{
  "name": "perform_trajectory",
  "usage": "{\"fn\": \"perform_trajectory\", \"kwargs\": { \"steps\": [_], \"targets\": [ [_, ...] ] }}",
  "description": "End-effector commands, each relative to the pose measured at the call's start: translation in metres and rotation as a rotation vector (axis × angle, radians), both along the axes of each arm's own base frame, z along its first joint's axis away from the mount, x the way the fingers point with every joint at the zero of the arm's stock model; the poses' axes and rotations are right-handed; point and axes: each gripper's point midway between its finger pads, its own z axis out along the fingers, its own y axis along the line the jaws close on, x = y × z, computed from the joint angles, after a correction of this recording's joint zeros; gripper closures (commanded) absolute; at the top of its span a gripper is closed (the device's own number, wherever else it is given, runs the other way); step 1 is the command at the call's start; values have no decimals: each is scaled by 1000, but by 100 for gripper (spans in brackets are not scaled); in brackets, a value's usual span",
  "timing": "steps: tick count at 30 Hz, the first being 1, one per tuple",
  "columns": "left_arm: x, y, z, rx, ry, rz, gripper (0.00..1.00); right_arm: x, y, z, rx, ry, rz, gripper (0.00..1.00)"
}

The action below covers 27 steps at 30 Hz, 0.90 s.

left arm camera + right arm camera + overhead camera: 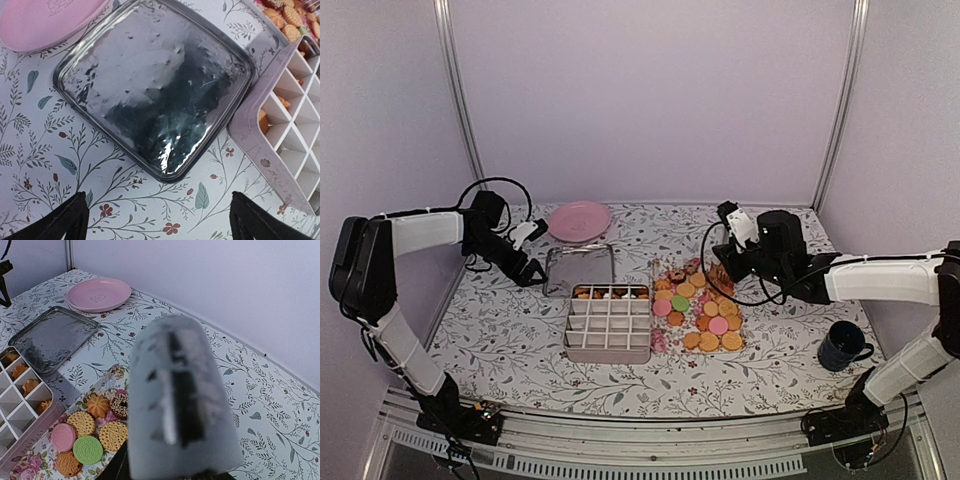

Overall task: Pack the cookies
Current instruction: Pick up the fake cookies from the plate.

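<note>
The cookies (pixel 705 310) lie in a loose heap on a flowered sheet right of the compartment box (pixel 608 349). Most are golden, some pink, one green (pixel 88 449), one dark and ring-shaped (pixel 119 405). A few cookies (pixel 20 371) sit in the box's far row of cells. My right gripper (pixel 728 255) hovers over the heap's far edge. In the right wrist view a blurred grey-white shape with a dark stripe (pixel 180 405) fills the foreground and hides the jaws. My left gripper (pixel 162 225) stands wide open and empty over bare cloth, just short of the tin lid (pixel 150 85).
The tin lid (pixel 580 270) lies flat behind the box, with a pink plate (pixel 578 220) beyond it. A dark blue mug (pixel 842 345) stands at the right near the right arm. Purple walls close in the back and sides.
</note>
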Motion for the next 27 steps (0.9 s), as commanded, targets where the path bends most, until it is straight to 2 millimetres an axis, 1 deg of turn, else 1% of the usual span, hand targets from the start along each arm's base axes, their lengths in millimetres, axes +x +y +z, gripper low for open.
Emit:
{"fn": "perform_trajectory", "kwargs": {
  "steps": [1, 8, 14, 17, 22, 25, 27],
  "targets": [
    [2, -4, 5, -18, -19, -7, 2, -1, -11, 19, 41, -52, -47, 64],
    [1, -4, 5, -22, -16, -7, 2, -7, -25, 23, 44, -63, -71, 64],
    [2, -5, 5, -26, -12, -3, 2, -7, -33, 19, 42, -53, -81, 66],
    [2, -5, 5, -23, -15, -3, 2, -6, -32, 14, 38, -42, -82, 67],
    [2, -5, 6, -21, -17, -6, 2, -2, -28, 15, 40, -40, -70, 70],
    [2, -5, 6, -23, -15, -6, 2, -5, -19, 22, 61, -44, -26, 65],
    [2, -5, 7, -23, -15, -8, 2, -5, -18, 25, 74, -44, -24, 64]
  ]
}}
